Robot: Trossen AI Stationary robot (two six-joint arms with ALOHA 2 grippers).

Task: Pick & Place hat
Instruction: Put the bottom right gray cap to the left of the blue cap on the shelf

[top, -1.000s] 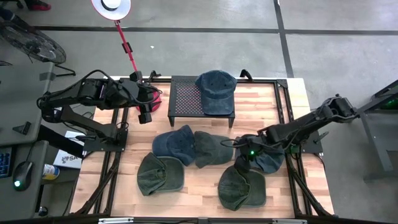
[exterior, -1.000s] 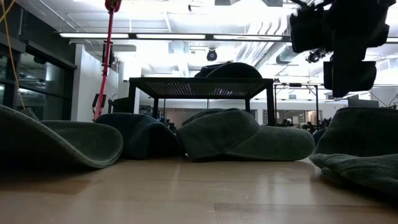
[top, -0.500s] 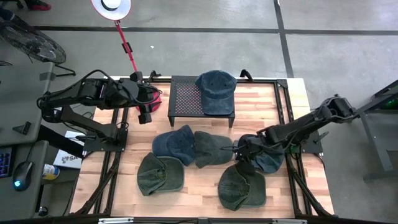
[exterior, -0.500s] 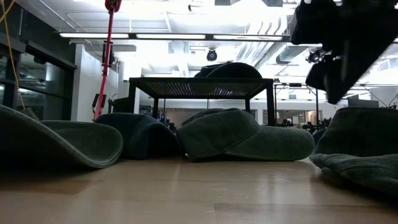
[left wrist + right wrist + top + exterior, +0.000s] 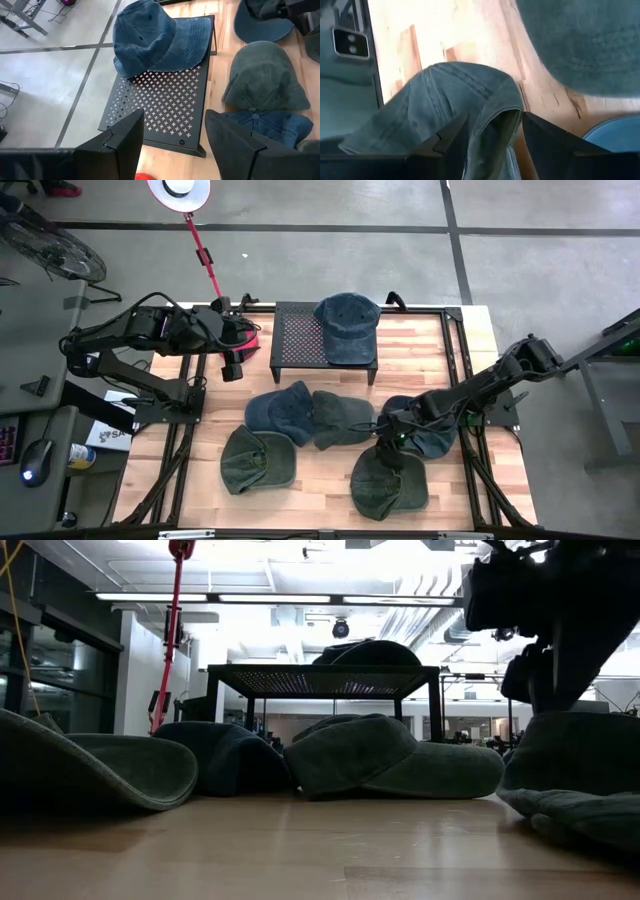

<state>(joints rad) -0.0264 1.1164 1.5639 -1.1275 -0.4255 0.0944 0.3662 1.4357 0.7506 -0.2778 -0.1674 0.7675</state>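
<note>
Hats number six: five on the table [image 5: 435, 345] (one on the rack [image 5: 300, 340]).

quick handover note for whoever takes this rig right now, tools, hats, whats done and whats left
Left tool: open, empty, waiting above the table's back left, facing the black rack.
Right tool: open, down over the edge of the front right green hat, not closed on it.
Done: one blue hat lies on the rack.
Left: five hats on the table: a blue one, a grey-green one, a green one, the front right green one, and a blue one under the right arm.
</note>
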